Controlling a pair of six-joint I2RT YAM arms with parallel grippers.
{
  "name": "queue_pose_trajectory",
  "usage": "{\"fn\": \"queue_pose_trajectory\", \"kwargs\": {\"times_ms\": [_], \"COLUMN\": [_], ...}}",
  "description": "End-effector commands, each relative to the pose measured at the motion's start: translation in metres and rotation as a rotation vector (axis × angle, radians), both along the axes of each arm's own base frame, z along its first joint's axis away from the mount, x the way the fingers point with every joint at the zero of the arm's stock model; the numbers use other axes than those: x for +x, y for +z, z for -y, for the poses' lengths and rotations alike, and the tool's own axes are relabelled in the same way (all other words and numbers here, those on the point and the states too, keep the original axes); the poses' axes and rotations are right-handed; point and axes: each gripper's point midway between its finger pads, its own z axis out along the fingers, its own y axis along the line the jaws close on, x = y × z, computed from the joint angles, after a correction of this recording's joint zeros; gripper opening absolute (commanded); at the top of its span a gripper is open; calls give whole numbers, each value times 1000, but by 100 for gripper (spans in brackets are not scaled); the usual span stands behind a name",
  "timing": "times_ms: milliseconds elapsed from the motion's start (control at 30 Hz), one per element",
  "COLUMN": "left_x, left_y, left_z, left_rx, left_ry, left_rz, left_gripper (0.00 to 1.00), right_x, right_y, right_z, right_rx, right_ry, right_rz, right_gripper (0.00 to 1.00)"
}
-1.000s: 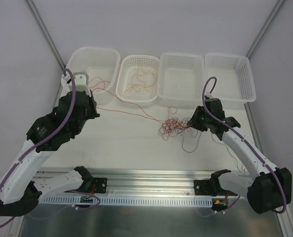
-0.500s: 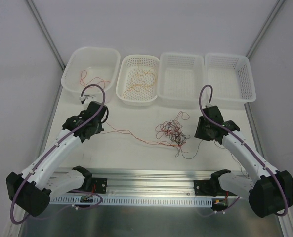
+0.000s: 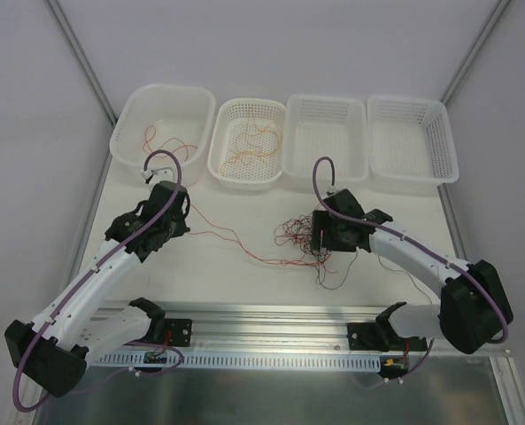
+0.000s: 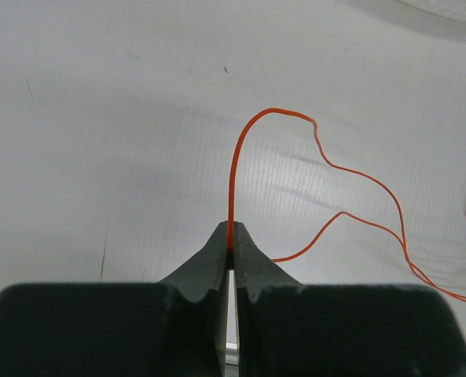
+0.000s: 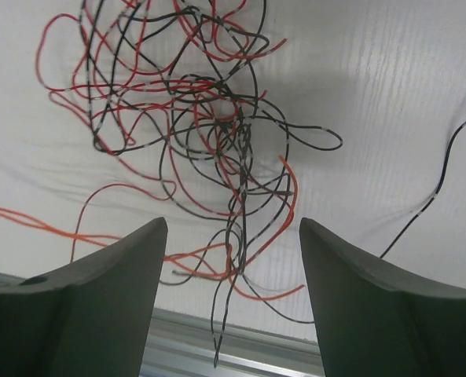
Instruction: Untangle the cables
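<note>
The cables lie as a small tangle (image 3: 299, 237) of thin red, orange and black wires in the middle of the table. One orange strand (image 3: 235, 241) runs from the tangle left to my left gripper (image 3: 181, 223). In the left wrist view that gripper (image 4: 231, 236) is shut on this orange cable (image 4: 327, 161), which arcs up from the tips and trails off right. My right gripper (image 3: 320, 232) hovers over the tangle's right side. In the right wrist view it (image 5: 233, 224) is open, with the tangle (image 5: 193, 102) beneath and nothing held.
Along the back stand a white tub (image 3: 169, 88) holding red wires, a mesh basket (image 3: 249, 104) holding orange wires, and two more baskets (image 3: 326, 99) (image 3: 408, 100). A metal rail (image 3: 271, 314) edges the table's near side, just below the tangle. A black strand (image 5: 445, 169) trails right.
My right gripper has moved left over the tangle and opened wide. My left arm came down in front of the white tub, still shut on the orange strand.
</note>
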Motion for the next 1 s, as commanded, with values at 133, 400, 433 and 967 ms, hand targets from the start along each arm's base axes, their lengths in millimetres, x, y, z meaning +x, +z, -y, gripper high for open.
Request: {"fn": "queue_pose_trajectory", "kwargs": {"times_ms": [133, 400, 433, 967], "left_x": [10, 14, 13, -30], "left_y": [25, 74, 84, 265], "left_z": [-13, -42, -49, -131], "left_rx": [63, 119, 131, 334], "left_ry": [15, 84, 106, 353], "left_rz": [91, 215, 245, 586], "left_gripper": [0, 0, 0, 0], "right_x": [27, 32, 30, 23], "right_y": [-29, -54, -54, 21], "right_z": [-4, -5, 1, 112], "right_rx": [-100, -150, -160, -53], "right_ry": [-27, -30, -45, -386], "right_rz": [8, -68, -77, -8], "right_gripper": [72, 50, 44, 10]}}
